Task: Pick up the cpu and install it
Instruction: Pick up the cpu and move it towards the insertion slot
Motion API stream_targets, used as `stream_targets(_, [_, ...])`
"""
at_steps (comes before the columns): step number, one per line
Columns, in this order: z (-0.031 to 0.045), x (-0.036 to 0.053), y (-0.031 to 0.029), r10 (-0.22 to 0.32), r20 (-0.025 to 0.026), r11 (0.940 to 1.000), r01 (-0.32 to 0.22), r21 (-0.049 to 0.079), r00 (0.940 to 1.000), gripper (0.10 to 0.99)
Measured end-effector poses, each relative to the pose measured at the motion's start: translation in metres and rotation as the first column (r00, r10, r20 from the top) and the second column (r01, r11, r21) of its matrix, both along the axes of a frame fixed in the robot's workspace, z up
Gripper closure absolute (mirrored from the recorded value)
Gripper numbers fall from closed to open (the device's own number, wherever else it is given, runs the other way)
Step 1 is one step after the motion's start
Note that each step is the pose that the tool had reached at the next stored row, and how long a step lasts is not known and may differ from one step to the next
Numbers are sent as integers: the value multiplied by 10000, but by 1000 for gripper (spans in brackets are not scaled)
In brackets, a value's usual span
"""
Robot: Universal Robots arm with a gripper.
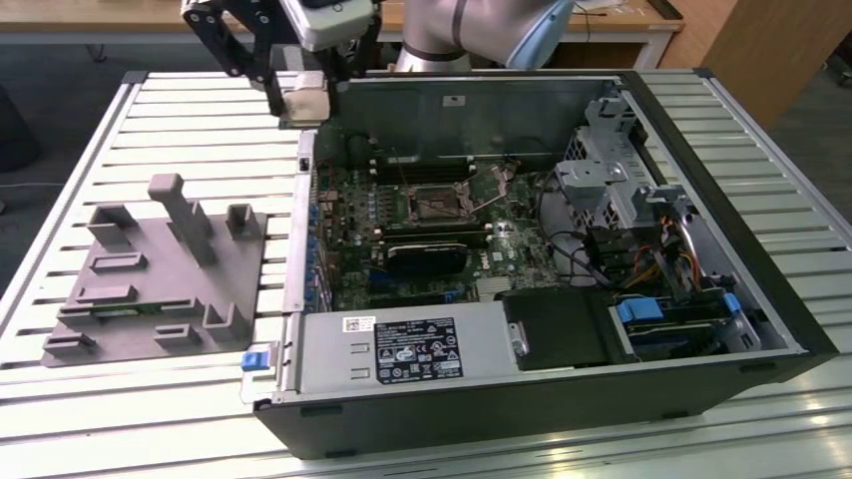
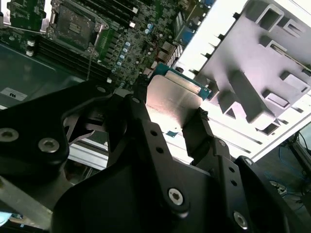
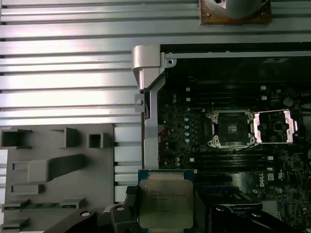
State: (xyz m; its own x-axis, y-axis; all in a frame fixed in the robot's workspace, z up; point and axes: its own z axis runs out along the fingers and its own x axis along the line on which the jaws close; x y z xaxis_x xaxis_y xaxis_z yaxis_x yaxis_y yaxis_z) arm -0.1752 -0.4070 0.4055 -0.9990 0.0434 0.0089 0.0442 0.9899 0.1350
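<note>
Cpu aloft, pinched in the jaws at the rim of the computer case

There it was: the gripper (image 1: 302, 96) hung over the side wall of the open computer case (image 1: 533, 399), jaws pressed onto two opposite edges of the cpu (image 1: 305, 104), well clear of the board below. In both wrist views the cpu (image 3: 165, 201) (image 2: 172, 99) showed its silver-grey top, a green edge peeking out at its far end, black jaws tight on either side. Deep inside the case sat the black socket (image 3: 232, 127), its metal frame (image 3: 274, 126) swung back beside it, well apart from the cpu. Outside the case, past that same side wall, the grey plastic tray (image 1: 147, 289) rested on the slatted tabletop (image 1: 200, 130)
</note>
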Motion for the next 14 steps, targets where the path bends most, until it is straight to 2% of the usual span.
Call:
stream_targets(8, [-1, 198, 4, 1, 0, 10000, -1, 1, 10000, 545])
stream_targets(14, [-3, 318, 58, 0, 1, 10000, 0, 0, 10000, 545])
